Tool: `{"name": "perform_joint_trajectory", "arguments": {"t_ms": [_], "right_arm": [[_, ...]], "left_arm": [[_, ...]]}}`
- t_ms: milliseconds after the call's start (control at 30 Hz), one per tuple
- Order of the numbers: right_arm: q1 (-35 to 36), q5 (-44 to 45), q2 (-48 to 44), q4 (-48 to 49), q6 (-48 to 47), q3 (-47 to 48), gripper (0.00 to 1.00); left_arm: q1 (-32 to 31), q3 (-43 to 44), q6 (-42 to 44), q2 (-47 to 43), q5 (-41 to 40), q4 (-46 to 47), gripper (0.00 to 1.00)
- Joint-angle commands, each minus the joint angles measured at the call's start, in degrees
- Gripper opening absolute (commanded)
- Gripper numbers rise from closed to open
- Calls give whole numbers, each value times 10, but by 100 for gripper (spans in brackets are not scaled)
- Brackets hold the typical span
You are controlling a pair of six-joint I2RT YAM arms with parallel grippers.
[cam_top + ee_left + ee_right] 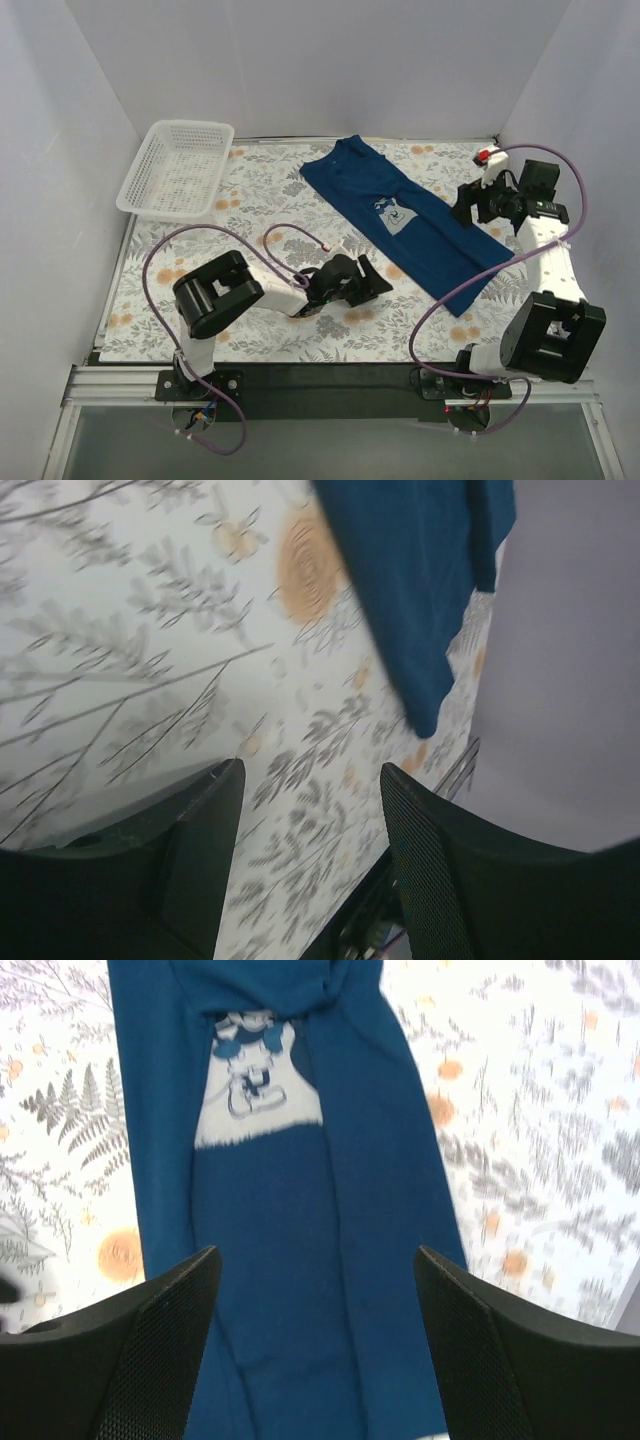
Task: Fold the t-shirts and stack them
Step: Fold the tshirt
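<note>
Along the near edge of the table [250, 330], both arm bases sit bolted side by side on a dark rail, each trailed by a looping purple cable [160, 250]. Just beyond them, the left gripper [365, 283] lies low over the flower-printed cloth, pointing right toward the t-shirt [430, 235] but apart from it. In its own wrist view the left gripper [312, 770] has its fingers spread with only bare cloth between them, and the near corner of the t-shirt [410, 570] lies ahead.

The garment is dark blue and folded lengthwise into a long narrow strip. It lies flat on the table's right half and runs diagonally from its near end at the right to its collar end farther back toward the middle. The right gripper [465, 208] is at the strip's right edge, about midway along. Seen from that wrist, the right gripper [318, 1255] has its fingers wide apart and pinches nothing, with the t-shirt [290, 1290] filling the gap below (whether the tips touch the fabric cannot be told). Farther along, the pale square print [255, 1080] faces up, its right side overlapped by a folded-in flap.

At the far left corner stands a white mesh basket [167, 212], well apart from the shirt.
</note>
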Motion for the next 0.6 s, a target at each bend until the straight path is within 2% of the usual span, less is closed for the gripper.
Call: {"name": "perform_joint_trajectory", "arguments": {"t_ms": [0, 100, 200, 333, 433, 467, 567], "right_arm": [[-37, -36, -50, -28, -18, -46, 70], [-63, -46, -90, -40, -19, -68, 70], [-81, -55, -106, -48, -13, -77, 70], [-101, -78, -111, -52, -7, -84, 71], [-109, -86, -111, -53, -3, -88, 71], [-112, -90, -111, -52, -1, -86, 70], [-120, -97, -114, -54, 0, -83, 70]], "left_arm": [[-22, 79, -139, 54, -96, 21, 52], [-29, 138, -217, 110, -113, -32, 52], [-36, 211, -286, 158, -121, -172, 51], [-43, 294, -332, 215, -111, -267, 49], [-42, 320, -353, 244, -94, -293, 47], [-42, 324, -353, 253, -92, -298, 40], [-42, 330, -359, 262, -87, -306, 37]]}}
